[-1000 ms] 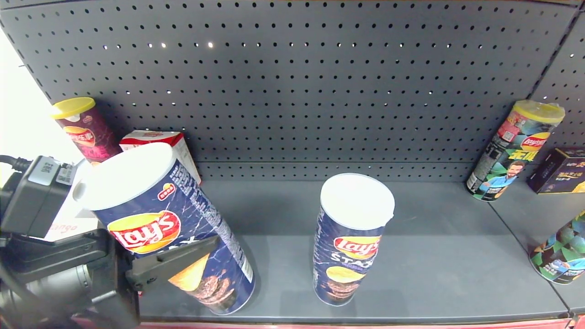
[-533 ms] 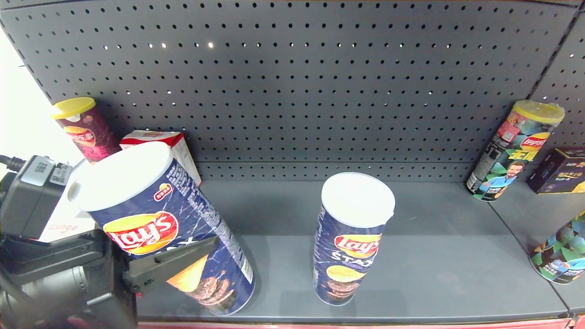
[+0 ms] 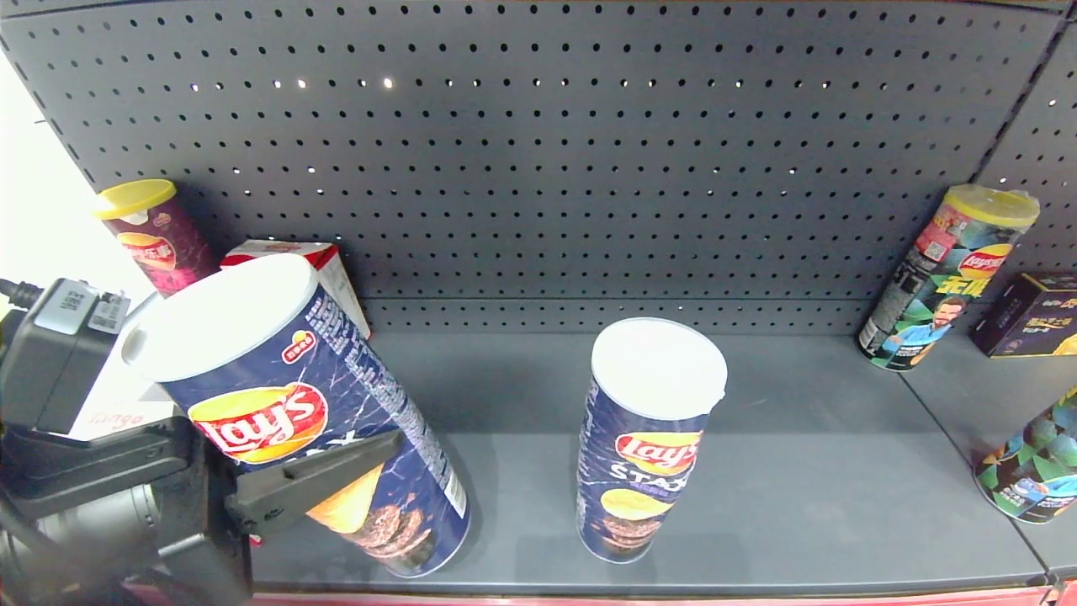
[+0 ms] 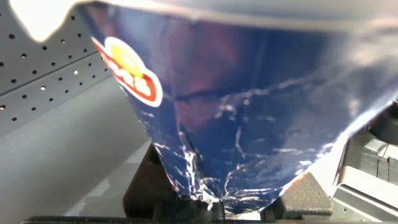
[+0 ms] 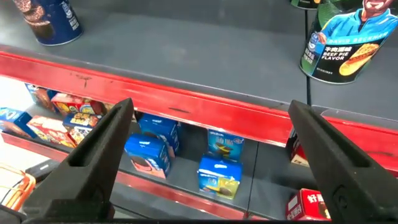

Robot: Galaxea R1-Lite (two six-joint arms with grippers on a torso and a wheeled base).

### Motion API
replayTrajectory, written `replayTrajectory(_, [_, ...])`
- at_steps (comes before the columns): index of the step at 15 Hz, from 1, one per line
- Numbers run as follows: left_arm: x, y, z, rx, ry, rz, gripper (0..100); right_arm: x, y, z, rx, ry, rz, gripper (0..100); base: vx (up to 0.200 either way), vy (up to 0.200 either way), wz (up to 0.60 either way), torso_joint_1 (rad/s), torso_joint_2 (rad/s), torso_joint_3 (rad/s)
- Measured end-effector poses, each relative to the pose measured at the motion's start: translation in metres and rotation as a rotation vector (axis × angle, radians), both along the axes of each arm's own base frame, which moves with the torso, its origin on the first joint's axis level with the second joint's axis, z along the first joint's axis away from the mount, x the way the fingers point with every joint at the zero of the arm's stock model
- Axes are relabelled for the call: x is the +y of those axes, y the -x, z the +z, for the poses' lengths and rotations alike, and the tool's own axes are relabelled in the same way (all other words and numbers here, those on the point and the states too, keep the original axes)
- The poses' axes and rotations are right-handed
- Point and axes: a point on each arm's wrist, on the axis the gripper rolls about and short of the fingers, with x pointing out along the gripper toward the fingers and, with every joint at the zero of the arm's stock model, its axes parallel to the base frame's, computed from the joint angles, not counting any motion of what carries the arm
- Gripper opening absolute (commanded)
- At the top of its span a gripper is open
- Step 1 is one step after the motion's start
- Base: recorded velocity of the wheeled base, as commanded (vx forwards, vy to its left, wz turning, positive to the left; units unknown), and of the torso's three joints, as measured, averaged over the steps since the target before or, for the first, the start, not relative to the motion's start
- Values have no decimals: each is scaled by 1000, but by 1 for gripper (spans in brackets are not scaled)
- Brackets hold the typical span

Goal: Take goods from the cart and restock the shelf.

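A tall blue chip can (image 3: 311, 421) with a white lid leans to the left, its base held above the grey shelf (image 3: 799, 488) near the front edge. My left gripper (image 3: 320, 471) is shut on its lower half; one black finger (image 3: 311, 484) crosses the front of the can. The left wrist view shows the can's blue wall (image 4: 249, 112) pinched in the left gripper (image 4: 227, 199). A second, matching can (image 3: 648, 438) stands upright at mid-shelf. My right gripper (image 5: 210, 109) is open, holding nothing, in front of the shelf's red edge (image 5: 186, 102).
A maroon can (image 3: 151, 236) and a white-red box (image 3: 294, 261) stand at back left. At the right are a green-black can (image 3: 947, 278), a dark box (image 3: 1026, 316) and another can (image 3: 1031, 471). Blue boxes (image 5: 149, 149) fill the lower shelf.
The held can's top has tipped slightly further left while its base stays above the shelf. The left gripper rose a little with it.
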Motion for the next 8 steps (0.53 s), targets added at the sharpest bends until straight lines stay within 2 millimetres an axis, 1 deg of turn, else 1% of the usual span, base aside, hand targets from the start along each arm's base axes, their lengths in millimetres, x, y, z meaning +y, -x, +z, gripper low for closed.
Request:
replayTrajectory(4, [-2,-5,6,-11,5,6,0,0,0,0,0,0,1,100,0,0,0,0,0,0])
replayTrajectory(8, [-10,-22,21,2,-1,-5,0,0,0,0,0,0,0,100,0,0,0,0,0,0])
